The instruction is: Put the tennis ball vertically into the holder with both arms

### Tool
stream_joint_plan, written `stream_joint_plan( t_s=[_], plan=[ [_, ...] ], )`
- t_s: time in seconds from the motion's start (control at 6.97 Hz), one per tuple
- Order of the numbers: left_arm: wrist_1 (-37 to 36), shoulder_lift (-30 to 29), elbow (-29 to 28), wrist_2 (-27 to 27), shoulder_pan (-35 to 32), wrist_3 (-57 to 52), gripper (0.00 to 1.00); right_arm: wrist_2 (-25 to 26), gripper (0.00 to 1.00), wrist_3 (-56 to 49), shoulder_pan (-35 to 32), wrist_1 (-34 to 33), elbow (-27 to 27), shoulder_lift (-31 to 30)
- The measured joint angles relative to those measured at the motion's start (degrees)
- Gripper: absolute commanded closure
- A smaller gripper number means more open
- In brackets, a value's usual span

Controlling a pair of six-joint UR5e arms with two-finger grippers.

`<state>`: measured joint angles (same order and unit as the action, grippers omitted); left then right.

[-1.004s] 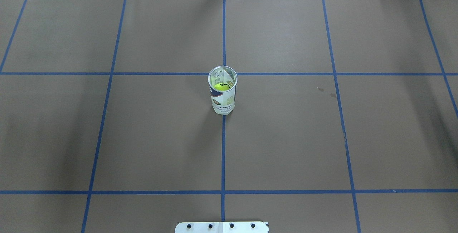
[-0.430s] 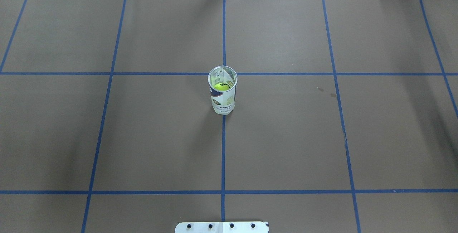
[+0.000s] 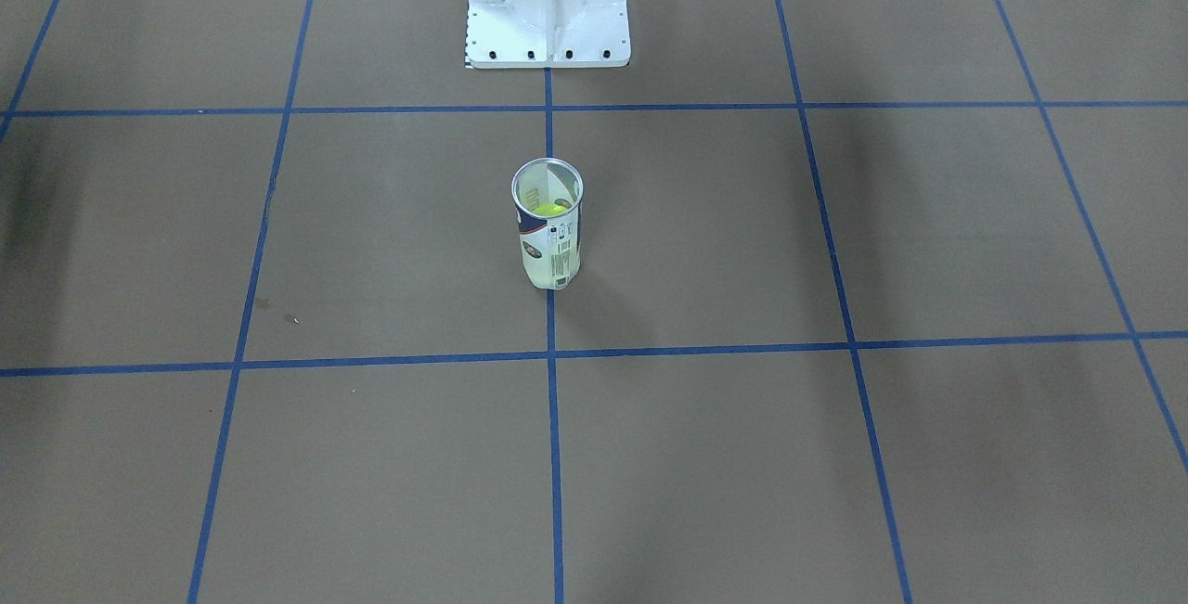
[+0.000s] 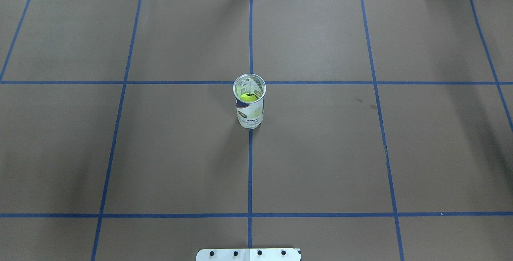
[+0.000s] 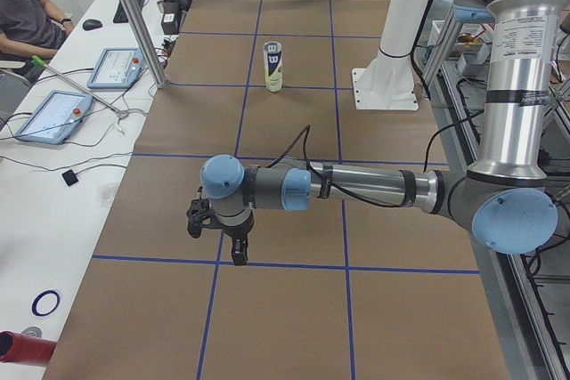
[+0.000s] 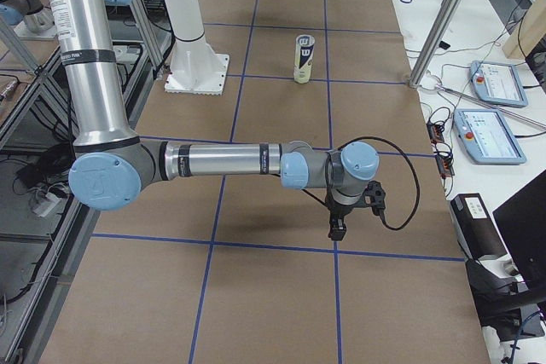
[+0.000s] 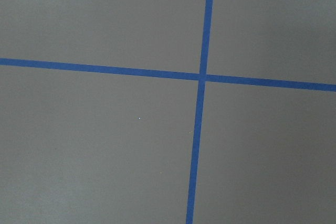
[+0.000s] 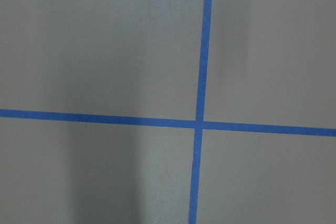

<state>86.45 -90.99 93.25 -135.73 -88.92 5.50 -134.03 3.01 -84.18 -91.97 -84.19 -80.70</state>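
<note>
The holder (image 4: 249,110), a clear can with a white and navy label and a silver rim, stands upright at the table's middle on a blue tape line. It also shows in the front-facing view (image 3: 548,247) and both side views (image 5: 273,67) (image 6: 302,59). A yellow-green tennis ball (image 4: 248,97) sits inside it (image 3: 550,209). My left gripper (image 5: 236,251) hangs high over the table's left end, far from the holder. My right gripper (image 6: 337,229) hangs well above the right end. I cannot tell whether either is open or shut. The wrist views show only brown paper and tape.
The white pedestal base (image 3: 548,10) stands behind the holder on the robot's side (image 4: 248,254). Blue tape lines grid the brown table cover. An operator (image 5: 22,15) and tablets (image 5: 53,116) are beyond the far edge.
</note>
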Motion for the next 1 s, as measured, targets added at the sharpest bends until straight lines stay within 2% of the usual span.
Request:
stream_joint_plan(
  t_s=[0.57,1.0],
  plan=[
    [4.3,0.1,-0.9,-0.2,0.1,-0.4,0.01,-0.4,0.01,-0.2,0.0,-1.4,0.0,0.6],
    [4.9,0.3,-0.9,-0.1,0.1,-0.5,0.01,-0.4,0.01,-0.2,0.0,-1.4,0.0,0.7]
  ],
)
